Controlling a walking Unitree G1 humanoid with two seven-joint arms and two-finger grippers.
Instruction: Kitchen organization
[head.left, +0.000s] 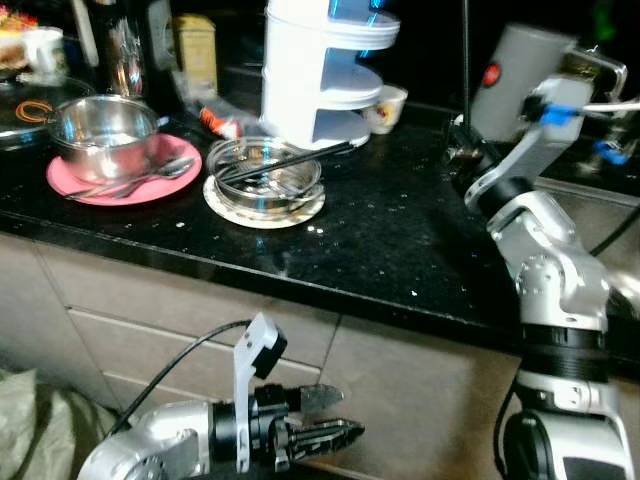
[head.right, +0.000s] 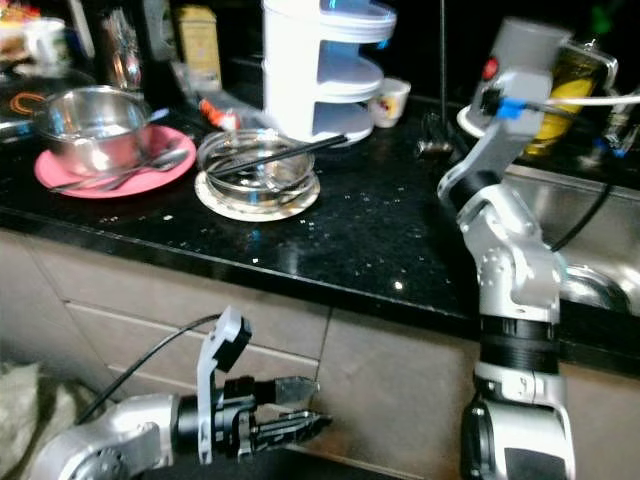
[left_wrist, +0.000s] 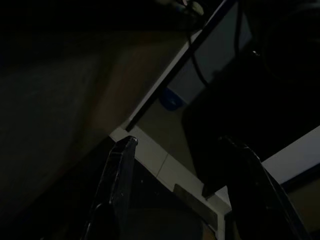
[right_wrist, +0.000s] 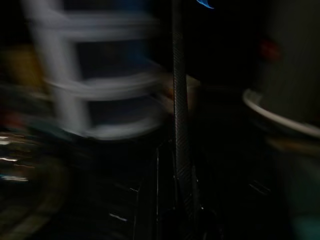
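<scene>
One black chopstick (head.left: 288, 160) lies across the rim of one clear glass bowl (head.left: 263, 172); its long axis runs nearly level, the far end pointing toward the white tiered rack (head.left: 322, 70), the near end toward the pink plate (head.left: 125, 170). The glass bowl sits on one pale round saucer (head.left: 262, 208) on the black speckled countertop (head.left: 380, 240). One steel bowl (head.left: 103, 133) stands on the pink plate, just left of the glass bowl; steel spoons (head.left: 150, 178) rest on the plate's front edge, their exact count not discernible. One small printed cup (head.left: 385, 108) stands just beside the rack's base on its right.

Right gripper (right_wrist: 175, 190): raised over the counter's right end, near the sink (head.right: 590, 240); in the right wrist view a thin dark rod (right_wrist: 179, 100) stands upright along the fingers, but blur and darkness prevent telling whether the fingers are apart or closed on it.

Left gripper (head.left: 325, 420): held low, in front of the cabinet drawers (head.left: 150, 330) below the counter; its two black fingers (left_wrist: 117, 185) stand moderately apart with nothing between them, touching nothing.
</scene>
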